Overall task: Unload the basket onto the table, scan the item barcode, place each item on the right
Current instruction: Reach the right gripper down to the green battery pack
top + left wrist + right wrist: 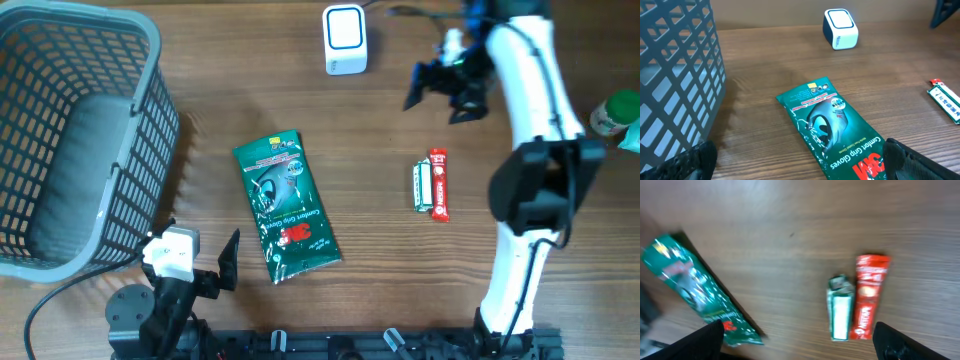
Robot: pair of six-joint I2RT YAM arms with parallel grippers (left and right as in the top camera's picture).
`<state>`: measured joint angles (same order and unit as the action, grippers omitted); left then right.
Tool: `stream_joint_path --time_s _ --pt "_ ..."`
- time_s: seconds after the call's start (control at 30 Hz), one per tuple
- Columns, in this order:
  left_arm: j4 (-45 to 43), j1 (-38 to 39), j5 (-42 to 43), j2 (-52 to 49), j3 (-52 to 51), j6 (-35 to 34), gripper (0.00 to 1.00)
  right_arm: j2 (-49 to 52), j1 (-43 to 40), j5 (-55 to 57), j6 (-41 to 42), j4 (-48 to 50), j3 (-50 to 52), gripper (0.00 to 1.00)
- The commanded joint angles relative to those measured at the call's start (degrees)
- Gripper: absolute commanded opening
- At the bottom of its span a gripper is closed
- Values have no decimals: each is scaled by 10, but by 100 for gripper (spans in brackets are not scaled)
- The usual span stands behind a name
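Red bar (867, 297) and green pack (841, 312) lie touching just ahead of the right gripper (440, 100), jaws spread empty, probably aligning to pick one; left gripper (800, 167) likewise open.

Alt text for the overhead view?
A flat green glove packet lies centre on the wooden table, a small green pack and red stick packet to its right. Grey plastic basket left, white boxy device at top; left gripper and right gripper open, empty.

A grey basket (148, 120) stands on the wooden table (370, 285) — far left.
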<state>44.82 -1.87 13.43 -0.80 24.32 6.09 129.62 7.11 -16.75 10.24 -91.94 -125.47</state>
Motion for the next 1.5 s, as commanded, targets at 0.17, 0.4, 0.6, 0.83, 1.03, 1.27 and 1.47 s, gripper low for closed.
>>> stream_joint_path --time_s 0.17,0.4,0.6,0.83,1.03,1.27,1.47 --pt "-1 3 7 4 -4 -6 100 -202 116 130 25 -3 154 96" --pt "-1 3 7 4 -4 -6 100 -503 124 195 82 126 410 100" --pt "-1 3 7 4 -4 -6 100 -563 118 176 66 453 711 100" --pt "-1 3 7 4 -4 -6 100 -416 92 142 65 535 723 98" --pt "-1 3 7 4 -4 -6 100 -342 89 115 64 602 723 93" --pt "-1 3 7 4 -4 -6 100 -304 89 119 79 622 723 70" --pt "-1 3 7 4 -4 -6 100 -304 89 97 79 616 723 50"
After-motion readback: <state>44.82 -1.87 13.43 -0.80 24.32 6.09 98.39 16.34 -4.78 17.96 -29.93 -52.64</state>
